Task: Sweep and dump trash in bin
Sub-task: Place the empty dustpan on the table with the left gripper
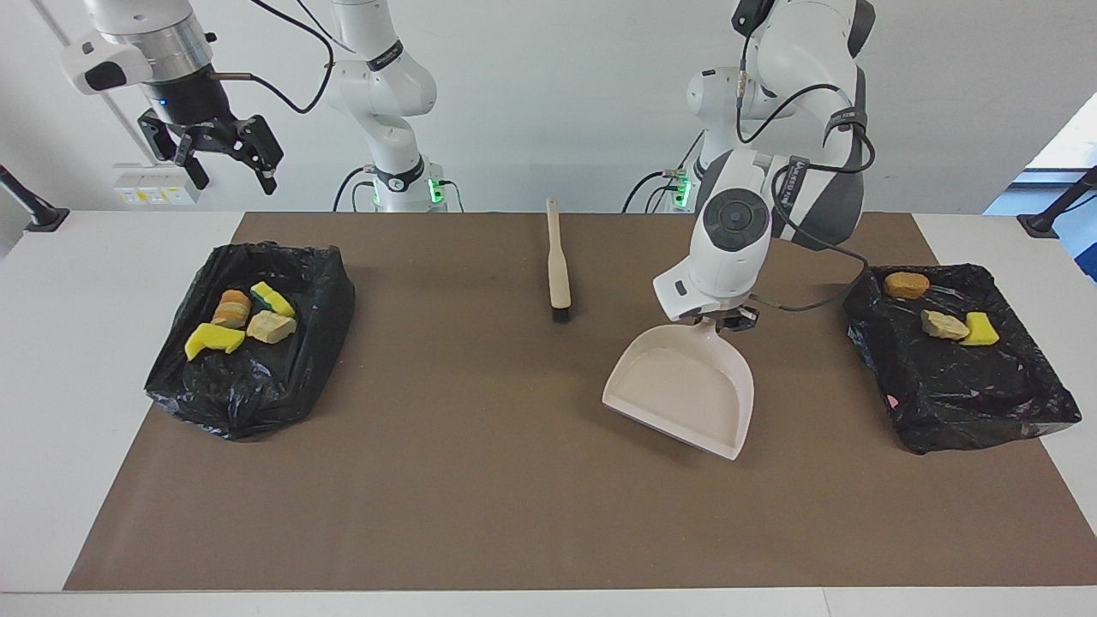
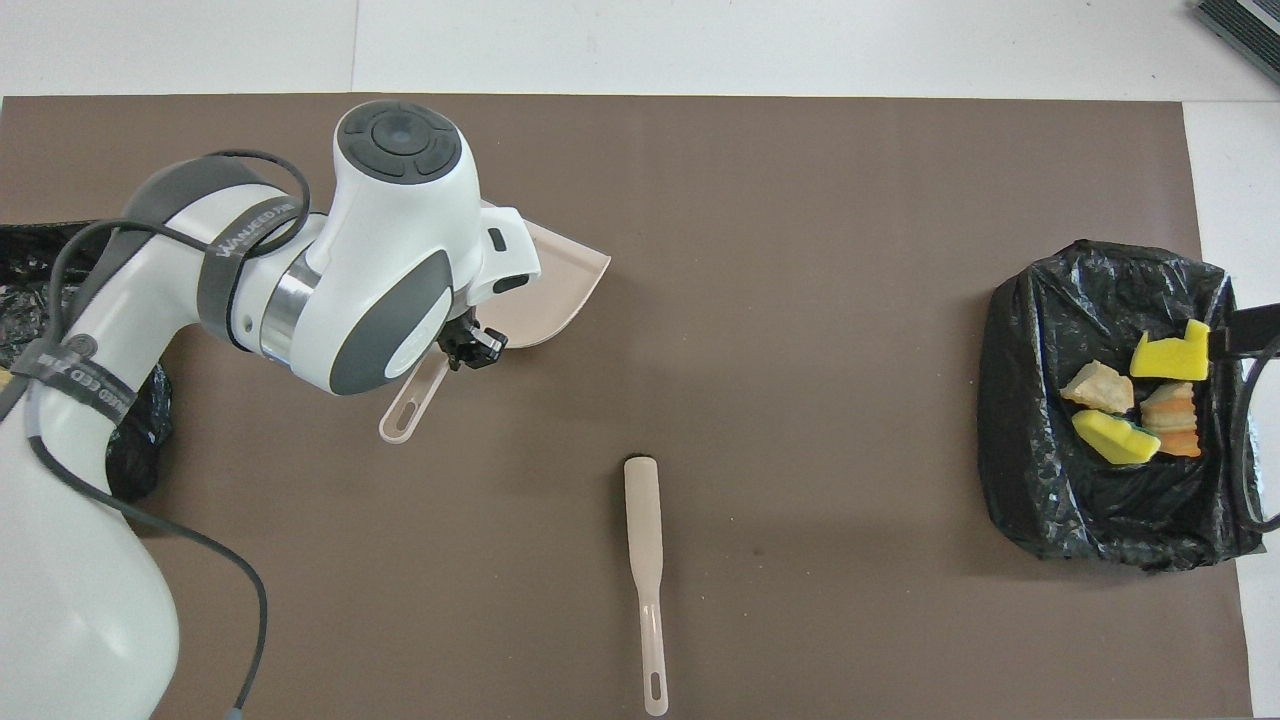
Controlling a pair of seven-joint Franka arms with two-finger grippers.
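My left gripper [image 1: 727, 321] [image 2: 470, 350] is shut on the handle of the beige dustpan [image 1: 681, 390] [image 2: 560, 290]. The pan is empty and tilted over the mat's middle, lip down. Three pieces of trash [image 1: 943, 324] lie in the black-bagged bin [image 1: 968, 403] at the left arm's end. Several more pieces of trash [image 1: 248, 319] [image 2: 1135, 395] lie in the second bagged bin [image 1: 248, 403] [image 2: 1050, 500] at the right arm's end. My right gripper [image 1: 221, 158] hangs open and empty, high over the table edge by that bin.
The beige brush [image 1: 557, 261] [image 2: 645, 560] lies flat on the brown mat [image 1: 480, 480], at the middle and near the robots, bristles pointing away from them. In the overhead view the left arm covers most of the bin at its end.
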